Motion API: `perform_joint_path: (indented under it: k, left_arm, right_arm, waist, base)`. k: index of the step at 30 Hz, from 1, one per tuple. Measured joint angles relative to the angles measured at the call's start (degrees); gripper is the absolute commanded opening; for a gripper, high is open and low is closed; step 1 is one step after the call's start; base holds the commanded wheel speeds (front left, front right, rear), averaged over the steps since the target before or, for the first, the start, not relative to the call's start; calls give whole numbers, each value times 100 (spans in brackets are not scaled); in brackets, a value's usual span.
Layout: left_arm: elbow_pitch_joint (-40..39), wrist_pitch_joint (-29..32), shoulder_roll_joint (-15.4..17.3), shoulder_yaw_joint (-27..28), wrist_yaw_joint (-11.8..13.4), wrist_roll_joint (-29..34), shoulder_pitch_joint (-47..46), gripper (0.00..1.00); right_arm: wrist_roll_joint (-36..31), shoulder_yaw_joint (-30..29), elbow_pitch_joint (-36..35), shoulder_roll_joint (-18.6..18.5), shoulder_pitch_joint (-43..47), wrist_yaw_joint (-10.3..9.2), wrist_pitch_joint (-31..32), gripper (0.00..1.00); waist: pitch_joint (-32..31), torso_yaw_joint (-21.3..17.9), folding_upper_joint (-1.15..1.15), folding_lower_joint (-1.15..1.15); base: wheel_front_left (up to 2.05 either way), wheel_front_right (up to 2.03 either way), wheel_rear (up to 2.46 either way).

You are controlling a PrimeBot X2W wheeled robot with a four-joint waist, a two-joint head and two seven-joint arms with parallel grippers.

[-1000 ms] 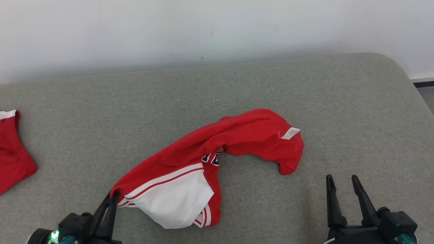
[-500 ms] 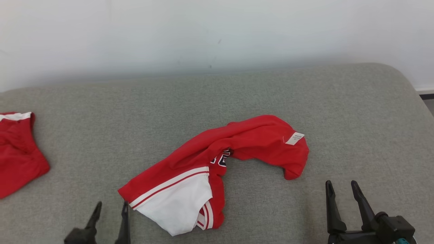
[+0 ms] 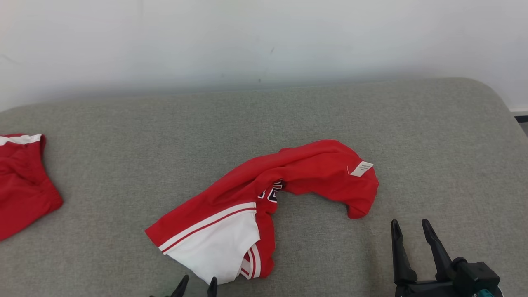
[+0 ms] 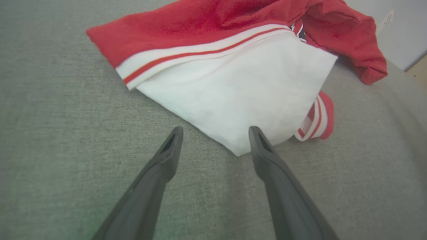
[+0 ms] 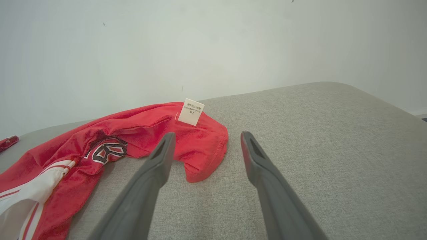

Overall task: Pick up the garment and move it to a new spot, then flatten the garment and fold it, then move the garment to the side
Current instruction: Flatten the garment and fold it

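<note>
On the grey cushion, seen from the head camera, the red garment lies crumpled in an arc near the middle. Its white panel, edged with red-and-white striped trim, is at the near end, and a white label sits at the far right end. The left gripper peeks up at the bottom edge just beside the panel's corner, fingers parted and holding nothing. The right gripper stands at the lower right, fingers spread and empty, apart from the cloth. Another red piece lies at the left edge, well apart. Along the left wrist view, the two fingers gape wide over the cushion with the white panel's corner lying between their tips; whether one tip touches it I cannot tell. Along the right wrist view, the fingers spread wide with nothing gripped, and the garment's labelled end lies just beyond them, below the pale wall.
</note>
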Motion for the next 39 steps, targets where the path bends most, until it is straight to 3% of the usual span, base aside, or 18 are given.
perform_joint_path:
  k: [7,9,11,18,23,32,38,39]
  left_arm:
    - [646,-2,-166,-144,-91,-116,-360,100]
    - [782,-3,-190,-196,-97,-115,-473,33]
    - [783,-2,-205,-165,-99,-135,-565,0]
    - [288,-1,-196,40,-103,-75,-557,0]
    - [-264,102,25,177,-85,-93,-309,0]
    - [-1945,1191,235,419,355,-564,786,0]
    - [-2147,1559,300,413,559,-653,1177,0]
    - [-2115,1492,297,404,560,-614,1173,24]
  right_arm:
    - [-3,-1,21,-2,-25,0,-1,100]
    - [7,-2,23,-2,-35,0,-1,100]
    - [13,-11,24,-2,-63,0,-1,100]
    - [53,-135,19,-3,-1,0,0,100]
    - [163,-114,34,-1,49,0,0,100]
    - [242,-92,29,1,114,0,0,100]
    - [235,-157,88,-2,114,0,0,100]
    - [216,-162,102,-2,114,0,0,100]
  waist:
    - [71,-164,0,0]
    - [92,-193,0,0]
    - [105,-215,0,0]
    - [70,-147,0,0]
    - [-3,15,0,0]
    - [-27,268,0,0]
    - [42,343,0,0]
    - [42,354,0,0]
  base:
    - [0,0,0]
    - [0,0,0]
    - [0,0,0]
    - [0,0,0]
    - [0,0,0]
    - [0,0,0]
    - [0,0,0]
    - [0,0,0]
